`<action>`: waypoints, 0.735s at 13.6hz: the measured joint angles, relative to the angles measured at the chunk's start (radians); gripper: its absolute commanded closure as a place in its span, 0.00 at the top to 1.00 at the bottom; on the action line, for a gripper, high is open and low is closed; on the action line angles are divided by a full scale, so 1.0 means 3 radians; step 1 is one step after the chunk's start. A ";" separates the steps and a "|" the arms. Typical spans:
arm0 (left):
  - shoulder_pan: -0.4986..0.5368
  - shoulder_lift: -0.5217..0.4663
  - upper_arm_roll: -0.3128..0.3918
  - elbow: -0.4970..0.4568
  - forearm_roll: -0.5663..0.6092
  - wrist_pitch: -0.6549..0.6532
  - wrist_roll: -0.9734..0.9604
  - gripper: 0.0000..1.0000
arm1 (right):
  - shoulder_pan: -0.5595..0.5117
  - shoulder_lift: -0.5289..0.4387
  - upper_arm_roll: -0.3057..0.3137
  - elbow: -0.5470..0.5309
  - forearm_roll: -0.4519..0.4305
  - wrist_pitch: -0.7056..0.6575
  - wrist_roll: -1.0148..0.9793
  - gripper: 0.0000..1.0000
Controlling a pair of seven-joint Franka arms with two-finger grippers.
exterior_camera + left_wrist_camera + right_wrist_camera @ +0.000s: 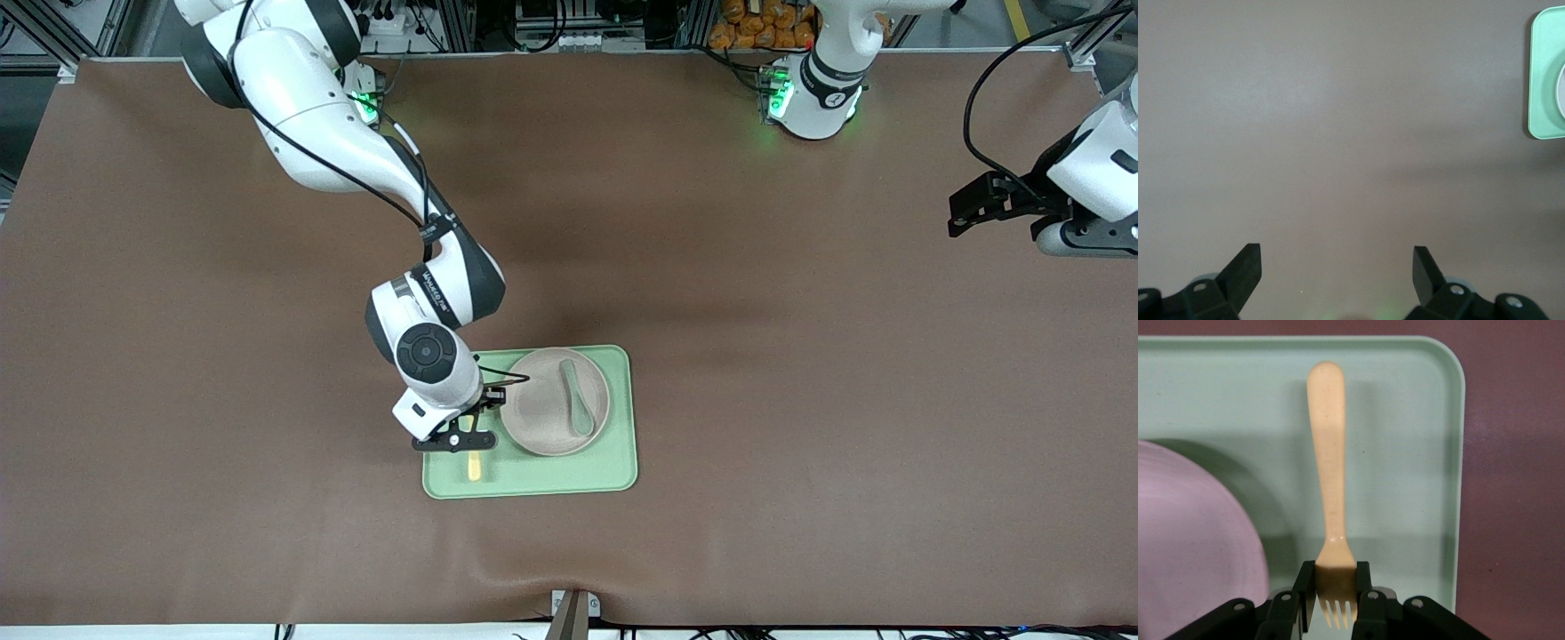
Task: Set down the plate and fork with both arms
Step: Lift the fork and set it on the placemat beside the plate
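The pale yellow fork (1328, 467) lies lengthwise at the pale green tray's (533, 480) end toward the right arm, its handle pointing toward the front camera (475, 466). My right gripper (1336, 570) is shut on the fork's head just above the tines, low over the tray (458, 440). I cannot tell whether the fork touches the tray. The off-white plate (542, 418) sits on the tray beside the fork and shows in the right wrist view (1191, 540). My left gripper (965, 213) waits open and empty over bare table at the left arm's end (1337, 257).
A grey-green spoon (576, 396) lies on the plate. The tray's corner (1545, 80) shows at the edge of the left wrist view. A brown mat (800, 400) covers the table. A bracket (573, 609) sits at the table's edge nearest the front camera.
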 measured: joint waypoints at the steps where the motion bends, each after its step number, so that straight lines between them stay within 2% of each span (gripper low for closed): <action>1: 0.0000 0.0000 0.0000 0.0000 0.0000 0.0000 0.0000 1.00 | -0.0001 -0.0001 0.0000 -0.0038 0.0000 0.0015 0.0000 0.00; 4: 0.0000 0.0000 0.0000 -0.0001 0.0000 0.0000 0.0000 1.00 | 0.0001 -0.0010 0.0007 -0.0165 0.0000 0.0116 0.0000 0.05; 5: 0.0000 0.0000 0.0000 -0.0001 0.0000 0.0000 0.0000 1.00 | 0.0000 -0.0011 0.0007 -0.0209 0.0000 0.0170 0.0000 0.16; 6: 0.0000 0.0000 0.0000 -0.0001 0.0000 0.0000 0.0000 1.00 | 0.0000 -0.0012 0.0007 -0.0247 0.0000 0.0226 0.0000 0.40; 7: 0.0000 0.0000 0.0000 -0.0001 0.0000 0.0000 0.0000 1.00 | 0.0000 -0.0012 0.0006 -0.0271 0.0000 0.0260 0.0000 0.73; 9: -0.0003 0.0000 0.0000 -0.0001 0.0000 0.0000 0.0000 1.00 | -0.0012 -0.0017 0.0002 -0.0281 0.0000 0.0262 0.0004 1.00; 10: -0.0004 0.0000 0.0000 -0.0001 0.0000 0.0000 0.0000 1.00 | -0.0022 -0.0027 0.0001 -0.0281 0.0000 0.0263 0.0003 1.00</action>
